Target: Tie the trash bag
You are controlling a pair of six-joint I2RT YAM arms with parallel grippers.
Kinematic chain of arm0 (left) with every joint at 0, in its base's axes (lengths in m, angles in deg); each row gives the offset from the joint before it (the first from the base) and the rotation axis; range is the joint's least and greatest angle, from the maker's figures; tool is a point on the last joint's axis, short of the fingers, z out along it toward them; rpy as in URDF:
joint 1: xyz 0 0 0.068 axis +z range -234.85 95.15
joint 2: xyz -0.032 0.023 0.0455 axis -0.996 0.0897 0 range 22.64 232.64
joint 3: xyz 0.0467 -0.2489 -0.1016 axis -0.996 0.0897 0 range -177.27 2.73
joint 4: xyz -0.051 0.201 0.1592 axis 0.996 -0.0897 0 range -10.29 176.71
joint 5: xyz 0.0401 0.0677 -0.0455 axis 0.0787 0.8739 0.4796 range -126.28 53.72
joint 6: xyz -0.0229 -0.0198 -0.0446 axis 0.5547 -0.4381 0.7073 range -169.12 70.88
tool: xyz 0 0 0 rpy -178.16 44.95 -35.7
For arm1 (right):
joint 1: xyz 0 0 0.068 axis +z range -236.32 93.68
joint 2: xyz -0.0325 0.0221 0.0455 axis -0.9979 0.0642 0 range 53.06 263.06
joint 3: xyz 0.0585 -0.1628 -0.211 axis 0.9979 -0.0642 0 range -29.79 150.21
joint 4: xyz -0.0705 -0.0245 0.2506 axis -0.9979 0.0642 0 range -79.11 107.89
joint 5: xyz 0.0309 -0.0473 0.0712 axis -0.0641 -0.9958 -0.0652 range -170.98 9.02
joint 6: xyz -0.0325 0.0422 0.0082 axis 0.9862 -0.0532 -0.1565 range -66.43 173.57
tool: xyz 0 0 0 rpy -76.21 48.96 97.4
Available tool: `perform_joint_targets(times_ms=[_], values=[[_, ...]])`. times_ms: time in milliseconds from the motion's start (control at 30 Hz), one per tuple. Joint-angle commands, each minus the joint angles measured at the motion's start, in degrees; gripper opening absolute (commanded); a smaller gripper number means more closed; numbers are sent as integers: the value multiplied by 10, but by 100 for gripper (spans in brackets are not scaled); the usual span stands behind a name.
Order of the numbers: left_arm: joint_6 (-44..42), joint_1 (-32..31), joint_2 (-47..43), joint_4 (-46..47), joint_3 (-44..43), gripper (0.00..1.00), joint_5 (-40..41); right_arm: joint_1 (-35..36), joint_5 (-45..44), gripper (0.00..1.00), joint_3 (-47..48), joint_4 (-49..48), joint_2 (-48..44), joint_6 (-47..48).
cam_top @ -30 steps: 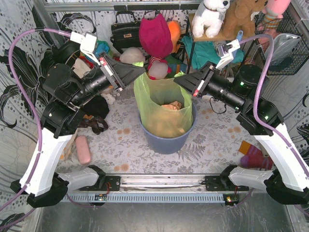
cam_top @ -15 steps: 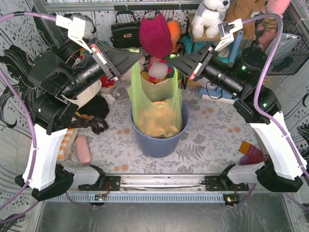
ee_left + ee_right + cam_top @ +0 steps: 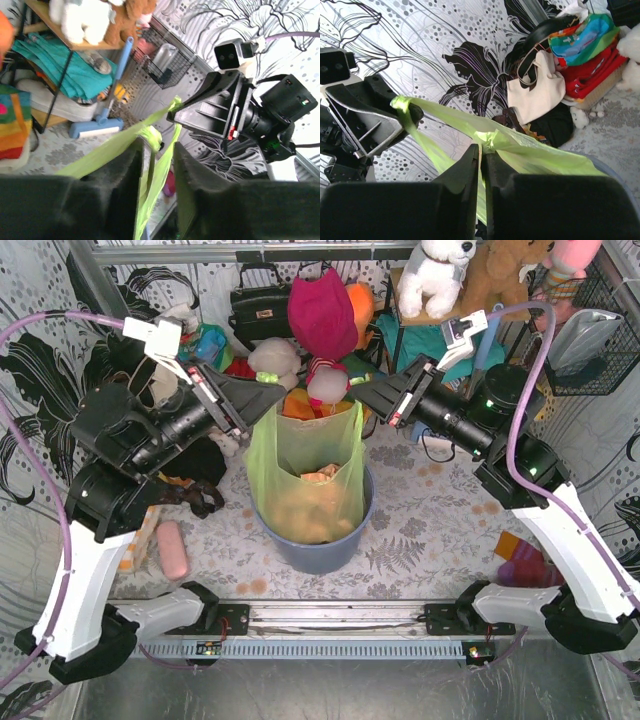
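Green trash bag (image 3: 305, 475) stretched between raised left pincer (image 3: 274, 398) and right pincer (image 3: 359, 395).

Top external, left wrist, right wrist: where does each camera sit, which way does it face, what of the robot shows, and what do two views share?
Top external: above, behind the bases, looking down; both arms show, holding the trash bag in the bin.
Left wrist: on that wrist, facing the right arm; own fingers show.
Right wrist: on that wrist, facing the left arm; own fingers show.
Shared: both wrist views show the stretched bag.
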Motion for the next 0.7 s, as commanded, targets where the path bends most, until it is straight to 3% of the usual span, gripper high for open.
perform_joint_targets(times_ms=[0, 200, 367, 467, 567, 667], values=[[-10, 3, -14, -17, -37, 45, 54, 2, 15, 16, 35, -39, 8, -3], [-26, 3, -19, -87, -103, 57, 66, 2, 4, 23, 62, 15, 5, 3], [-15, 3, -36, -133, -102, 62, 54, 2, -8, 39, 99, 100, 4, 12], [-3, 3, -50, -152, -85, 64, 29, 2, -17, 39, 106, 129, -2, 12], [13, 3, -69, -137, -52, 64, -36, 2, -21, 39, 111, 145, -3, 16], [44, 4, -90, -65, 11, 64, -172, 2, -17, 36, 113, 143, 0, 22]])
